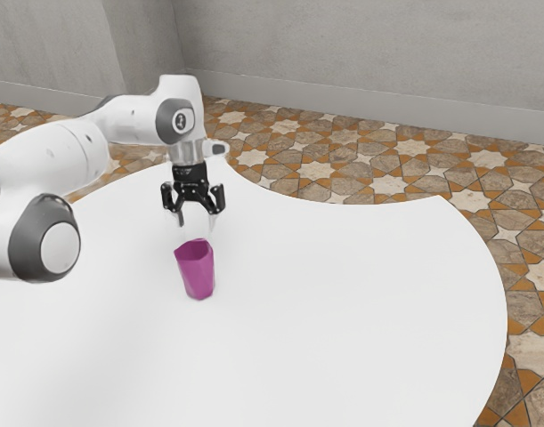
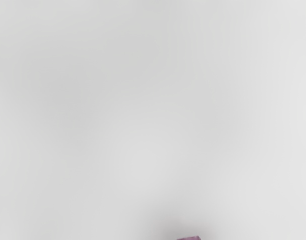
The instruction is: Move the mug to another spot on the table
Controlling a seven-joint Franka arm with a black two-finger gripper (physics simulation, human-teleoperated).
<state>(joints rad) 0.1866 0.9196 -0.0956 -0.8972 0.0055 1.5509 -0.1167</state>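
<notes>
Exterior view: a white seven-joint arm [image 1: 67, 169] reaches in from the exterior view's left and holds its black two-finger gripper [image 1: 196, 222] pointing straight down, just above a glossy magenta mug with faceted sides [image 1: 195, 269]. The jaws stand spread wider than the mug's rim and grasp nothing; a clear gap separates the fingertips [image 1: 179, 216] from the rim. The mug stands upright on the round white tabletop [image 1: 343, 311], long axis vertical and mouth upward. It is nearer the tabletop's far edge than its near edge and well apart from the edge at the exterior view's right. No handle can be made out, so its facing cannot be told. A star-patterned orange and grey tiled floor [image 1: 387, 169] and plain grey walls [image 1: 361, 44] lie beyond the table.

Wrist view: the bare white tabletop [image 2: 153, 100] lies under the hand, with a small magenta sliver of the mug [image 2: 188, 238] at the frame's margin. No label or writing is legible in either view.
</notes>
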